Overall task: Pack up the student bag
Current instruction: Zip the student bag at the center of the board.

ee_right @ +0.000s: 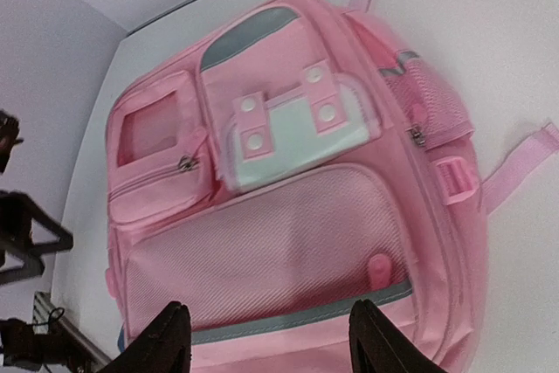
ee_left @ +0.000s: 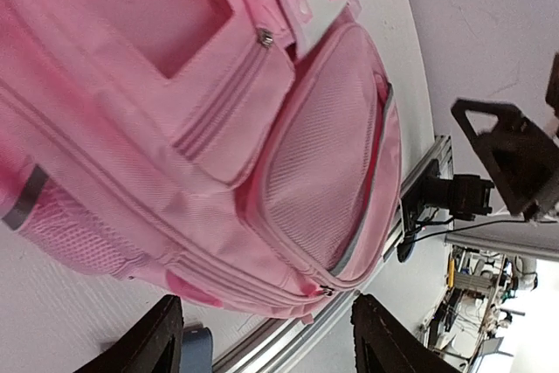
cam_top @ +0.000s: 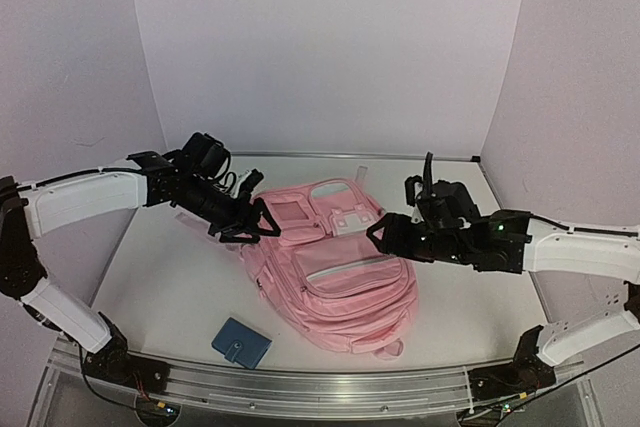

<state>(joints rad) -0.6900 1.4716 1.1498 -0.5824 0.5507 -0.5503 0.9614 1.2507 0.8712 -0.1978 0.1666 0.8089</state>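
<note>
Patience counts for most here, I judge. The student bag [cam_top: 335,267] lies flat on the bench [cam_top: 165,277], front face up, between the two arms. The left tool [ee_left: 271,331] hangs over its left shoulder and the right tool [ee_right: 266,334] over its right side, each with jaws apart and nothing between them. To open a compartment cleanly, I would pin the fabric beside a zip with one tool, pinch only the small metal pull [ee_right: 185,163] with the other, and draw it along the track, not upward, so the soft cloth does not bunch. Not every pocket I can see looks zipped shut, but the bag's contents are hidden from me. A blue wallet [cam_top: 241,343] lies outside the bag, near the bench's front edge, not yet packed.
</note>
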